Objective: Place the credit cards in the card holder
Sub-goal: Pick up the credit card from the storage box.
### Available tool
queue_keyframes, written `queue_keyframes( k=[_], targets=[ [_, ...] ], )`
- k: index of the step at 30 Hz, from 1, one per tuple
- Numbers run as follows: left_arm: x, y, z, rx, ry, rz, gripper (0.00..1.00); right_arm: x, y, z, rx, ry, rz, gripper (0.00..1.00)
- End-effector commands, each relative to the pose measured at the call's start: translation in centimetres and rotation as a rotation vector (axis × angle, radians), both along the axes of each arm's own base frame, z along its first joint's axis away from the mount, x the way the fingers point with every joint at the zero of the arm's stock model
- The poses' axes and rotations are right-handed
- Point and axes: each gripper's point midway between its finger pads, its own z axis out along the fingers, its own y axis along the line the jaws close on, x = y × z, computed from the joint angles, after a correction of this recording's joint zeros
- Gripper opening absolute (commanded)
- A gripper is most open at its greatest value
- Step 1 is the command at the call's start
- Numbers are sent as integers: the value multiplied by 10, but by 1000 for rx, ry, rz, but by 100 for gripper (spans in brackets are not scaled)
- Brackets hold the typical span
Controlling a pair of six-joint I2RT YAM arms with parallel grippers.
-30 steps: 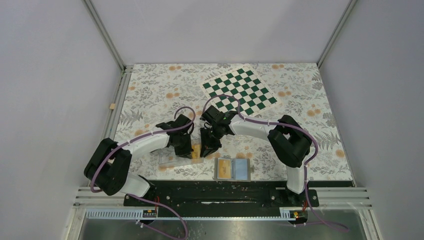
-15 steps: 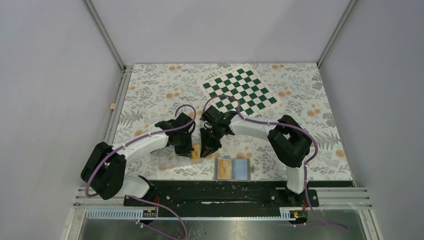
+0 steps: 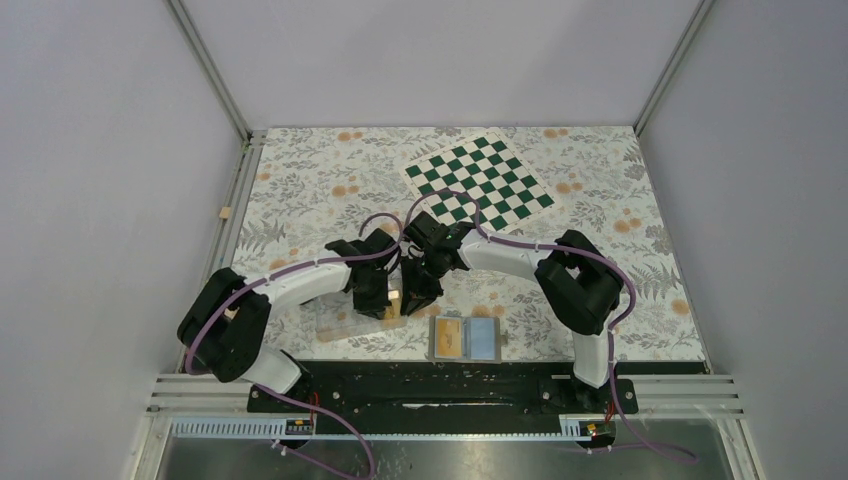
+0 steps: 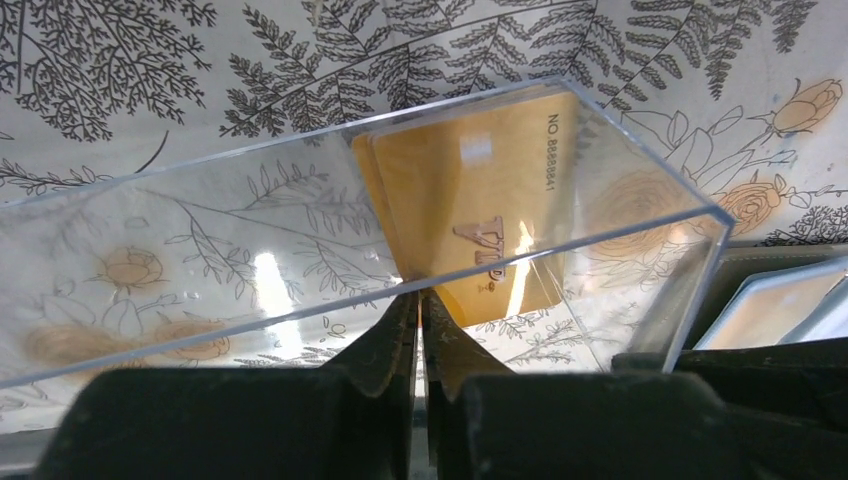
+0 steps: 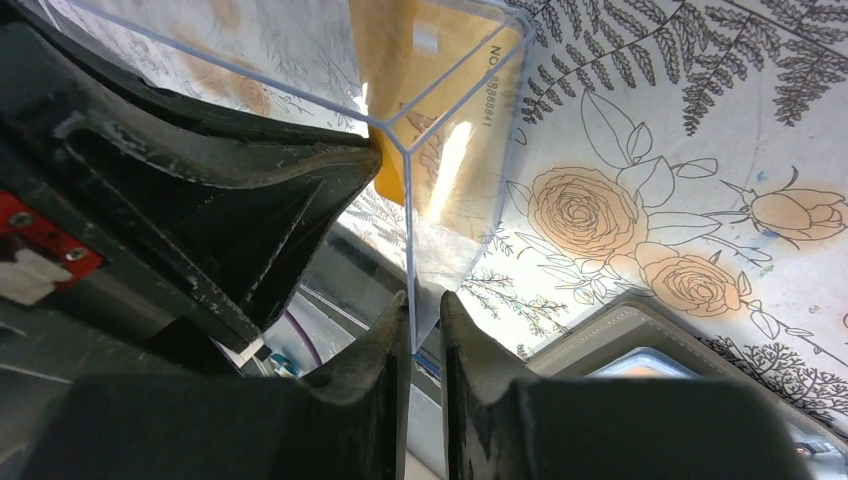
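Orange-yellow credit cards [image 4: 480, 190] lean inside the clear plastic tray [image 4: 200, 250], at its right end [image 3: 394, 302]. My left gripper [image 4: 420, 297] is shut, its tips pinching the lower corner of a card. In the top view it [image 3: 385, 305] sits over the tray's right end. My right gripper [image 5: 422, 300] is shut on the tray's thin clear side wall [image 5: 440, 130], just right of the cards [image 5: 400, 50]. The grey card holder [image 3: 466, 339] lies open near the front edge, an orange card in its left pocket. Its edge shows in both wrist views [image 4: 770, 310] [image 5: 620, 340].
A green-and-white chessboard [image 3: 478, 180] lies at the back right of the flowered tablecloth. The two grippers stand close together, almost touching, above the tray [image 3: 340, 322]. The arm bases and a black rail run along the near edge.
My left arm has swung a little to the right, bringing its gripper closer to the right gripper. The right arm, tray and card holder have not moved.
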Motion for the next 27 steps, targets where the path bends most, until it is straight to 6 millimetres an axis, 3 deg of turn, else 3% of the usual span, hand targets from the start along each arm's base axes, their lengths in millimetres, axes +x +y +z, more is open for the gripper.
queue_keyframes(
  k=[1, 10, 13, 20, 27],
  targets=[
    [17, -25, 16, -53, -65, -32, 5, -1, 17, 10, 64, -15, 37, 11],
    [20, -33, 33, -86, -115, -23, 1, -2, 16, 10, 64, -13, 37, 11],
    [21, -26, 33, -58, -132, -11, 1, -3, 16, 9, 62, -12, 37, 11],
    [12, 7, 13, 91, -99, 20, 31, -2, 13, 12, 52, -21, 33, 11],
    [10, 12, 0, 109, -82, 36, 29, -3, 12, 17, 54, -31, 37, 14]
  ],
)
